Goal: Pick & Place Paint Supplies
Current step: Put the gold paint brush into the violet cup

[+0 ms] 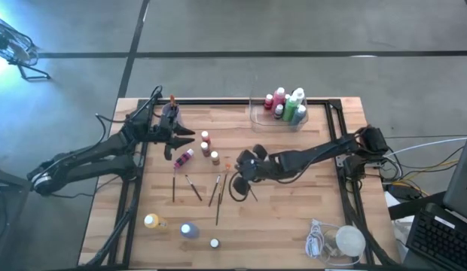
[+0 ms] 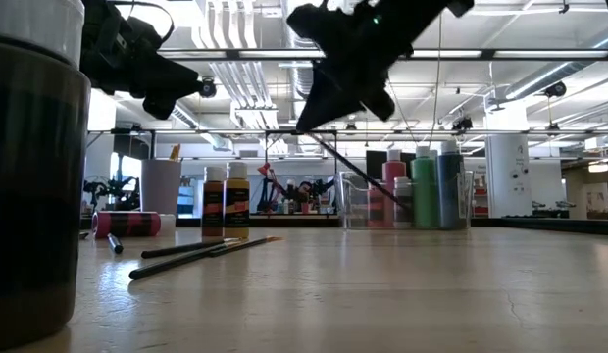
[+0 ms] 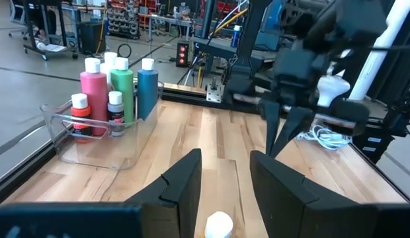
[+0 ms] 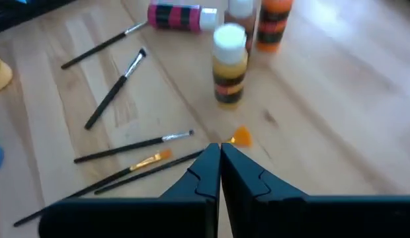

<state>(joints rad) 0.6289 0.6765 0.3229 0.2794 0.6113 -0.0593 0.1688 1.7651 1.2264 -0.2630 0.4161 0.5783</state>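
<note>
Right gripper [image 1: 251,188], frame centre: fingers pressed shut on a thin dark paintbrush [image 2: 355,175], which hangs slanted below them, clear of the tabletop [image 1: 294,226]. Left gripper [image 1: 178,144], upper left: fingers partly open, empty, above a pink bottle [image 1: 184,158] lying on its side. Clear tray [image 1: 257,114], upper centre, holds upright bottles. Step judged: brush lifted, carry pending. Next: move toward the left gripper to pass it the brush.
</note>
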